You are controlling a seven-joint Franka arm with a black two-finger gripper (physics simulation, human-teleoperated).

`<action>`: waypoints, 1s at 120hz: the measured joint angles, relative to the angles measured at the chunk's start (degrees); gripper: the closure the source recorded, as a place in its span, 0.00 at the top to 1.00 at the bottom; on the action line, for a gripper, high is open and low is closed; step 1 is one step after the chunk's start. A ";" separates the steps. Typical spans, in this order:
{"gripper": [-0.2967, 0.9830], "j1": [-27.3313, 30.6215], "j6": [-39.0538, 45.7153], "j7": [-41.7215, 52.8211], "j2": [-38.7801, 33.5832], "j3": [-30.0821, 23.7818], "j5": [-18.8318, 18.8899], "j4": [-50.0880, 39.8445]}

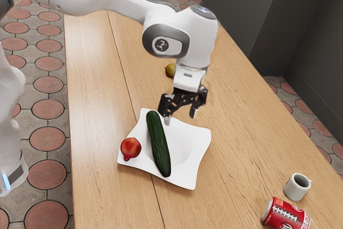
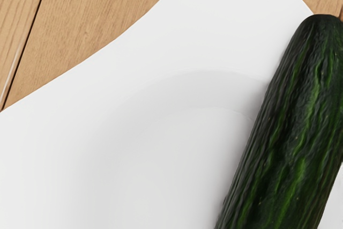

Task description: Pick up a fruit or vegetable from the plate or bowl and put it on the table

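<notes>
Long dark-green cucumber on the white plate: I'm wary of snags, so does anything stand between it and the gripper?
Nothing visible stands between the open black gripper and the cucumber. The round red fruit lies on the cucumber's other side, away from the gripper.

Cucumber beside fruit, both on plate

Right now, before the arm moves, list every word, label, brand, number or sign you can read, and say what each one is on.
No text can be read for certain.
Red can: white lettering, too small and cut off to read.
Round badge on the arm: a small mark, too small to make out.
Plate, cucumber, mug: no lettering seen.
</notes>
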 joint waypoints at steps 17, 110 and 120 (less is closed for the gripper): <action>0.77 -0.33 2.23 2.69 -1.39 0.29 -0.17 -3.65; 0.77 -0.88 4.99 10.35 1.33 0.31 -0.87 -9.17; 0.77 -0.88 5.33 10.74 1.72 0.31 -0.81 -9.18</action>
